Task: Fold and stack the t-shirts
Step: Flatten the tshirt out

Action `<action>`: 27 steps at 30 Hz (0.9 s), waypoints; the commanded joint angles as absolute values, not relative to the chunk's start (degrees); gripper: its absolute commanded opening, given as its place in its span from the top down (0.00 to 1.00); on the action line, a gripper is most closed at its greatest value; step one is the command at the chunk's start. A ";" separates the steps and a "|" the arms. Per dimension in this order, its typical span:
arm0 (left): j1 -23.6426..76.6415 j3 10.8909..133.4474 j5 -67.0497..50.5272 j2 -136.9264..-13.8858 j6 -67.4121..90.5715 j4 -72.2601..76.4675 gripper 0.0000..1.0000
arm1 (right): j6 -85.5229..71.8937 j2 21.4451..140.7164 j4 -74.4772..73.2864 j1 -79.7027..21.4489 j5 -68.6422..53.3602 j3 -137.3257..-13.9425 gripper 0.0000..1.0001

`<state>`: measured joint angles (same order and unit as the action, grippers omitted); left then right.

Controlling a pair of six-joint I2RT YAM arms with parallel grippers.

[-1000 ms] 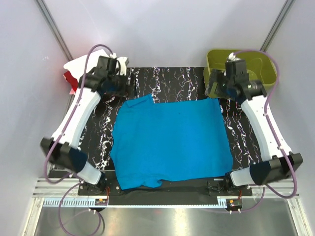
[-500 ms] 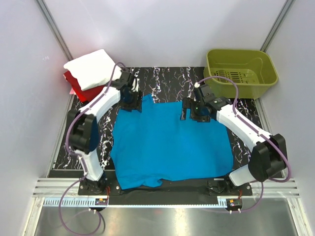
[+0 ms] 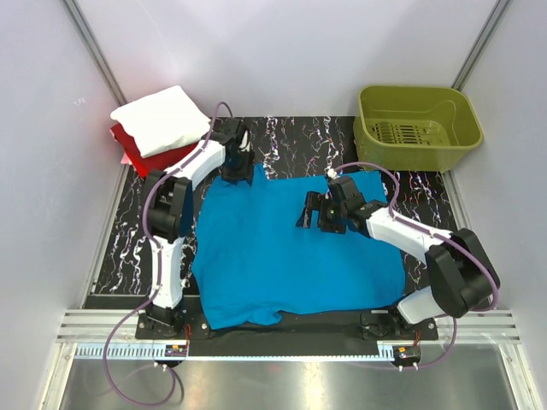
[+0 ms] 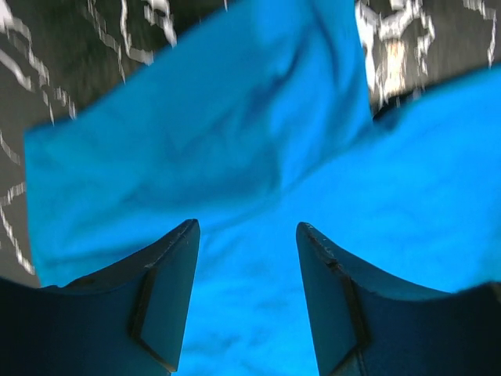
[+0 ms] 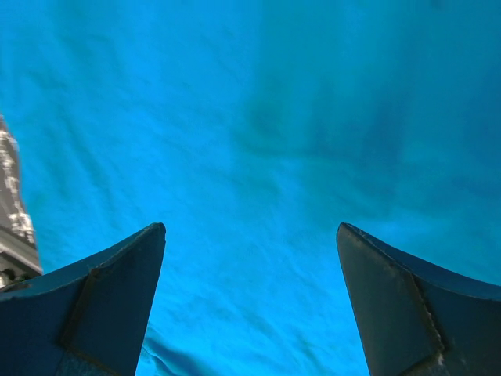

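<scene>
Nearest the arm bases, the turquoise-blue t-shirt [image 3: 291,256] lies spread flat on the black marbled desk [image 3: 299,137] and covers most of it, with its near hem slightly curled. Over the far middle of the shirt the right jaws stand wide apart and point down at smooth blue cloth that fills the right wrist view. They hold nothing, and it cannot be told whether their tips touch the cloth. Farther back, at the shirt's far-left shoulder just short of the sleeve, the left jaws stand about half open. Cloth shows between and beneath them, but nothing is pinched. A second ago both arms were raised, the left above the folded pile at the far left and the right in front of the basket, both with jaws wide. Since then both have swung down and inward, the left jaws have narrowed, the right have stayed wide, and the shirt has not shifted. The right arm [image 3: 402,231] reaches low from the near right corner, its forearm lying leftward over the shirt. The left arm [image 3: 192,166] runs from the near left corner along the shirt's left edge, then bends rightward to the sleeve. Beyond it, the folded white t-shirt [image 3: 161,118] rests on the red t-shirt [image 3: 137,155] at the far left. The olive-green basket [image 3: 419,128] sits at the far right.
</scene>
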<state>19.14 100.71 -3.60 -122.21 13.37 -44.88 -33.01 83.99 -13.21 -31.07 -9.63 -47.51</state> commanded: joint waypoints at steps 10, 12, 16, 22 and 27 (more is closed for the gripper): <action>18.19 108.72 -0.09 -129.64 13.97 -42.63 0.44 | -32.52 88.50 -4.57 -31.64 -14.68 -49.31 0.03; 17.67 108.72 -0.09 -129.90 13.98 -42.02 0.44 | -32.52 88.86 -4.66 -31.55 -14.85 -49.66 0.02; 16.96 111.88 1.22 -131.83 13.19 -43.15 0.43 | -32.43 89.91 -4.75 -31.64 -15.47 -50.10 0.02; 15.47 128.27 3.16 -139.82 10.90 -47.72 0.40 | -32.17 91.23 -5.18 -31.55 -16.35 -50.98 0.02; 12.93 145.18 1.15 -147.57 9.75 -51.59 0.34 | -31.73 92.90 -6.15 -31.55 -16.79 -52.38 0.02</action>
